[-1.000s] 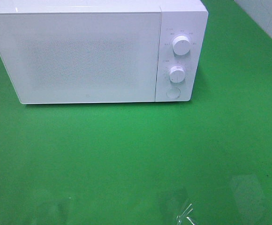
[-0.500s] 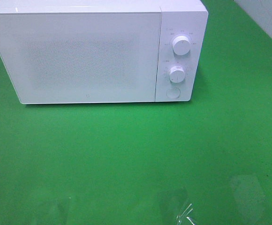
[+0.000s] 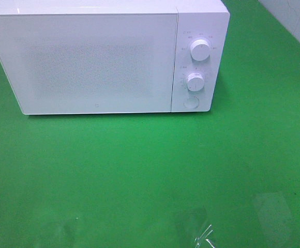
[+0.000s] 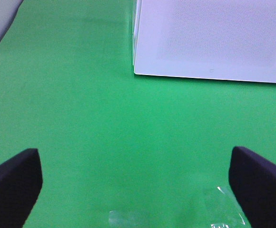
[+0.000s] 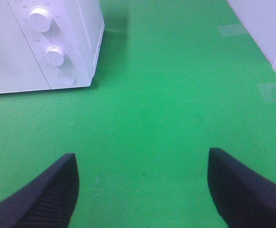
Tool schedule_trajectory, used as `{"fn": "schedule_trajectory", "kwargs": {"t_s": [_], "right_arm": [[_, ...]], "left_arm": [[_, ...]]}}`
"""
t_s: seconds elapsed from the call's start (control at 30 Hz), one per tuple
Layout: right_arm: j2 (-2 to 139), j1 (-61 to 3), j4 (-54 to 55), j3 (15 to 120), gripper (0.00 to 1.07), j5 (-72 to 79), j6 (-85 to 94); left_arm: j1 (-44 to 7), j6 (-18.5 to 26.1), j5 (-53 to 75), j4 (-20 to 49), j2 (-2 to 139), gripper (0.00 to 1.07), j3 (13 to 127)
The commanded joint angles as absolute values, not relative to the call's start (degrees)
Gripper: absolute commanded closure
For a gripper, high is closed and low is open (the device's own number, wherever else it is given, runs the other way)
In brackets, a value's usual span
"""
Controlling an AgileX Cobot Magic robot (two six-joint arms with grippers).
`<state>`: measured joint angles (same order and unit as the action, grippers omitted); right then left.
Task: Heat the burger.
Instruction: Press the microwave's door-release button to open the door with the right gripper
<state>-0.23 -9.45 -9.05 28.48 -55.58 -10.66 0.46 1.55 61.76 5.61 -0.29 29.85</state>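
The burger is out of view in every frame. A white microwave (image 3: 106,57) stands at the back of the green table (image 3: 150,170) with its door shut; it also shows in the left wrist view (image 4: 214,40) and the right wrist view (image 5: 38,45). Its panel carries two round knobs (image 3: 200,50) and a round button (image 3: 191,103). My left gripper (image 4: 138,190) hangs open over bare green surface, well in front of the microwave door. My right gripper (image 5: 142,190) is open too, in front of and to the right of the control panel. Nothing sits between either pair of fingers.
Pieces of clear tape (image 3: 204,235) stick to the table near its front edge. More tape patches (image 5: 273,92) lie toward the right side. A pale wall (image 3: 295,20) borders the table at the back right.
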Motion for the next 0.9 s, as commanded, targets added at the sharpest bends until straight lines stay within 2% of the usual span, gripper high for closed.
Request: {"fn": "schedule_trajectory", "kwargs": {"t_s": [0.03,0.6,0.9], "right_arm": [[-1.8,-9.2,-9.5,28.4,0.32,-55.3,-10.1],[-0.5,-9.2,-9.4,30.5,0.32,-52.1,-10.2],[9.9,-9.2,-9.5,31.3,0.32,-39.6,-10.2]], "left_arm": [[0.6,1.6,61.2,5.7,-1.2,0.07,29.7],[0.6,1.6,61.2,5.7,-1.2,0.07,29.7],[0.6,1.6,61.2,5.7,-1.2,0.07,29.7]]}}
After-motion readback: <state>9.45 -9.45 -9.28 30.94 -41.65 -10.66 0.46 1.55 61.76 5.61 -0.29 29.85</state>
